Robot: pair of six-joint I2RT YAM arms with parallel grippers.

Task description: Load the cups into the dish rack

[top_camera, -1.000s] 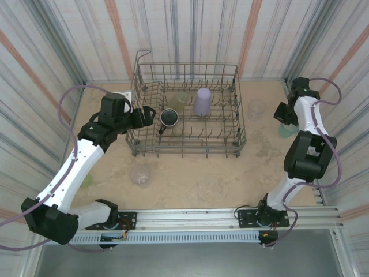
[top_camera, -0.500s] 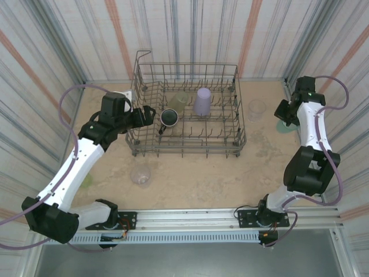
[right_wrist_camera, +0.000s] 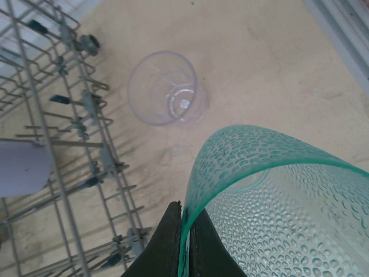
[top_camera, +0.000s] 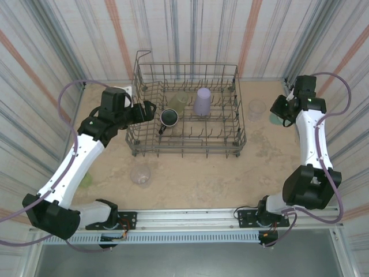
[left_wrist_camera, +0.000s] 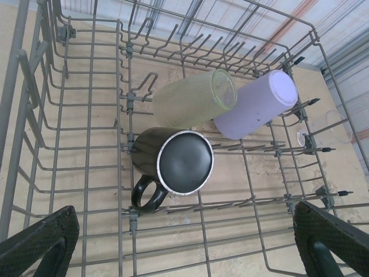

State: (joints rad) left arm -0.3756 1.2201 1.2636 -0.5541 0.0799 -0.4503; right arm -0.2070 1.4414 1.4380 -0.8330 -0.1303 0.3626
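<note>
The right gripper is pinched shut on the rim of the teal cup, with one finger inside the cup and one outside. The cup seems to hang mouth up, with its long side pointing down at the table. The dish rack lies to the left of this gripper, and one clear cup stands on the table between them, just beside the rack's right wall. So I think the teal cup has to go left and up over that wall, past the clear cup. The right arm is the nearer one for this job. The left gripper is spread wide open and holds nothing. It hangs over the left edge of the rack. Three cups lie inside the rack: one dark mug, one olive-yellow cup and one lavender cup, the last two side by side with a gap between them. Another clear cup sits in front of the rack, nearer the left arm. That makes two clear cups. One bright green cup peeks out beside the left arm, partly hidden.
</note>
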